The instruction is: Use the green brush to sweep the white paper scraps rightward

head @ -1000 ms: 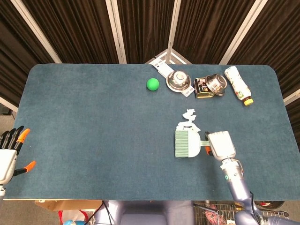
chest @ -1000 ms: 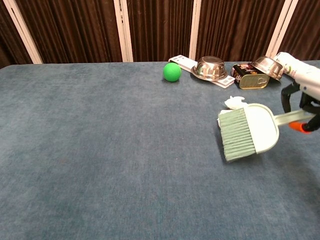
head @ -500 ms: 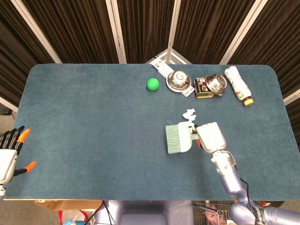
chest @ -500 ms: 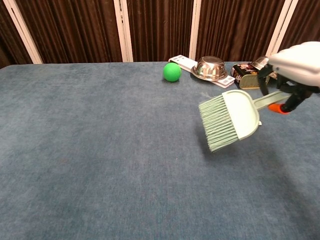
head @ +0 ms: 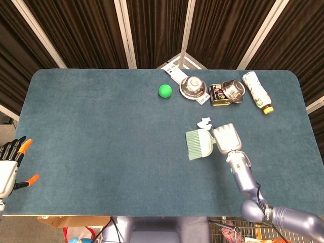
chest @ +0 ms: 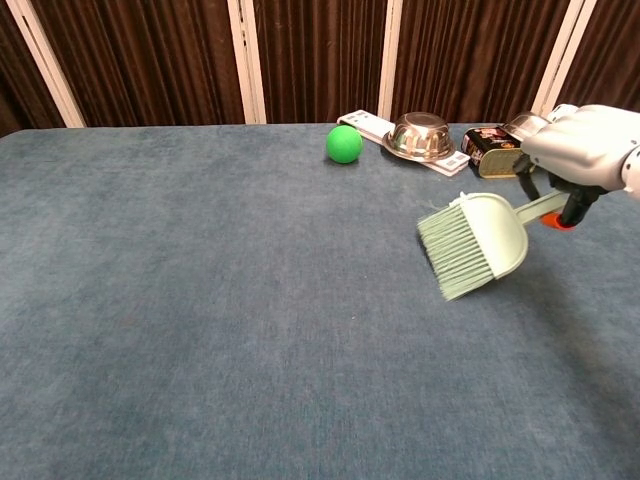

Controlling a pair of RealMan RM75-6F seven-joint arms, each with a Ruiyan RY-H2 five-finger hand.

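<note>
1. Dark curtains hang behind a blue-carpeted table (head: 101, 142) where the work sits right of centre.
2. Fingers of the right hand (chest: 575, 150) curl around the pale green handle of the green brush (chest: 478, 243); how firm the hold is cannot be told, since the hand's white back hides the contact in the head view.
3. Brush bristles fan out to the left, and in the chest view the head looks raised off the table, though I cannot be sure.
4. White paper scraps (head: 204, 122) lie just beyond the brush's far edge, touching or nearly so; part of them may be hidden under the brush head.
5. Risk: the bristles sit nearer than the scraps rather than left of them, so a rightward stroke from here would likely pass them by.
6. Risk: a stroke angled away could push scraps toward the steel bowl (head: 193, 87), the tin can (head: 218, 95) and the green ball (head: 165, 90) near the back edge.
7. Left hand (head: 11, 164) rests at the table's left edge, fingers apart, holding nothing.
</note>
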